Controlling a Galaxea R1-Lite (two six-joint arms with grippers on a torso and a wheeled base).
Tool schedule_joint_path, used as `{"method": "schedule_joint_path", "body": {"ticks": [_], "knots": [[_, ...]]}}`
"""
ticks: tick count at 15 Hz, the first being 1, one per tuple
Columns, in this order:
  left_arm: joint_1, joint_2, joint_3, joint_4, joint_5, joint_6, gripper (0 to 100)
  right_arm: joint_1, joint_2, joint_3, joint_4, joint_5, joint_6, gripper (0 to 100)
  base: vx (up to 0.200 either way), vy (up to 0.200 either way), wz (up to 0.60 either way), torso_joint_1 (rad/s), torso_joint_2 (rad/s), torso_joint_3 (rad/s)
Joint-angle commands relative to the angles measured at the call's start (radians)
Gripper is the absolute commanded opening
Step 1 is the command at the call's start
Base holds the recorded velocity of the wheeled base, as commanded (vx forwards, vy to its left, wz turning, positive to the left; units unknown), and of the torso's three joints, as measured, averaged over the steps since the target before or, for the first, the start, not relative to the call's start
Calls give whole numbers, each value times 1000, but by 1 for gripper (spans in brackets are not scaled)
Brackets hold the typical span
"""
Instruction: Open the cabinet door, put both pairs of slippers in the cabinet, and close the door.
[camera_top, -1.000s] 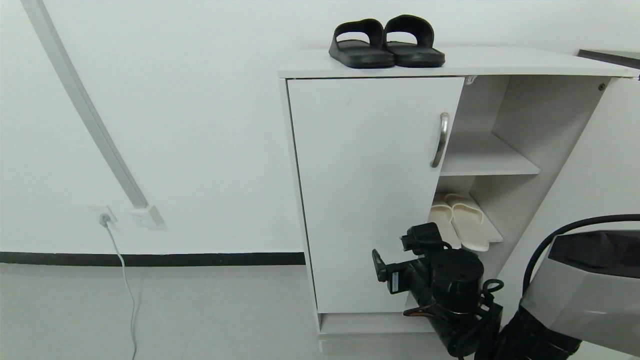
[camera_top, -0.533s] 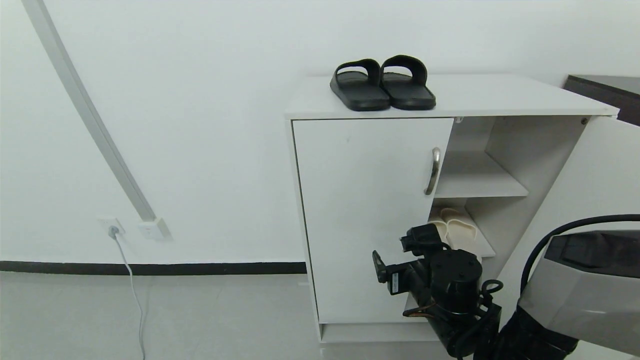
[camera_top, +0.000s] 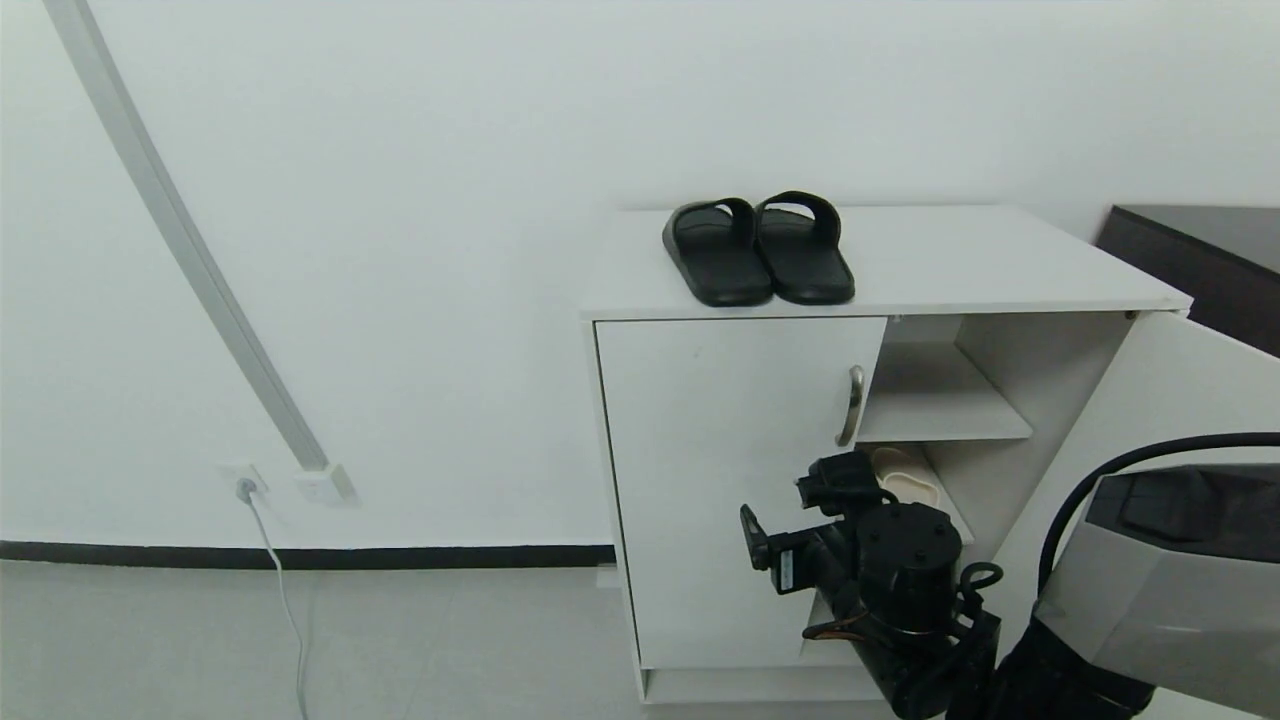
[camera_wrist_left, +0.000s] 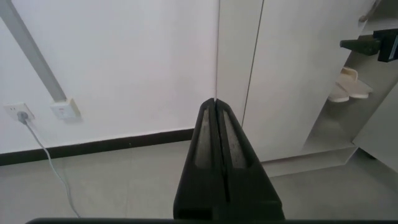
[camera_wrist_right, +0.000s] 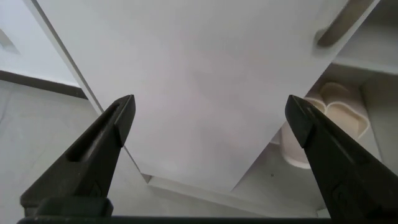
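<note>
A pair of black slippers (camera_top: 757, 250) stands on top of the white cabinet (camera_top: 960, 260). The cabinet's left door (camera_top: 720, 480) is closed and its right door (camera_top: 1150, 400) hangs open. Cream slippers (camera_top: 905, 472) lie on the lower shelf, also seen as cream slippers (camera_wrist_right: 329, 115) and cream slippers (camera_wrist_left: 349, 87). My right gripper (camera_top: 790, 505) is open and empty, low in front of the closed door near its handle (camera_top: 850, 405); its gripper (camera_wrist_right: 211, 137) faces that door (camera_wrist_right: 205, 81). My left gripper (camera_wrist_left: 216, 106) is shut on nothing, left of the cabinet and off the floor.
An upper shelf (camera_top: 930, 405) sits bare inside the open half. A wall socket with a cable (camera_top: 245, 488) and a slanted grey conduit (camera_top: 180, 230) are on the wall to the left. A dark tabletop (camera_top: 1200, 250) stands right of the cabinet. Grey floor (camera_top: 300, 640) lies open on the left.
The whole head picture has shifted down, so the camera has risen; the cabinet top now shows from above. The arms and slippers hold their places.
</note>
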Motion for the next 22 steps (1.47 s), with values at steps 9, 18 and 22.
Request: {"method": "schedule_joint_path", "body": {"ticks": [9,18,22], "knots": [[0,2,0,0,3,0,0,2,5,-2,-1,0,0,100,0,0,0,196,-511,-318],[0,2,0,0,3,0,0,2,3,-2,-5,0,0,100,0,0,0,247,-570,-321],[0,2,0,0,3,0,0,-11,3,6,-51,28,-17,100,0,0,0,159,-349,-194]]}}
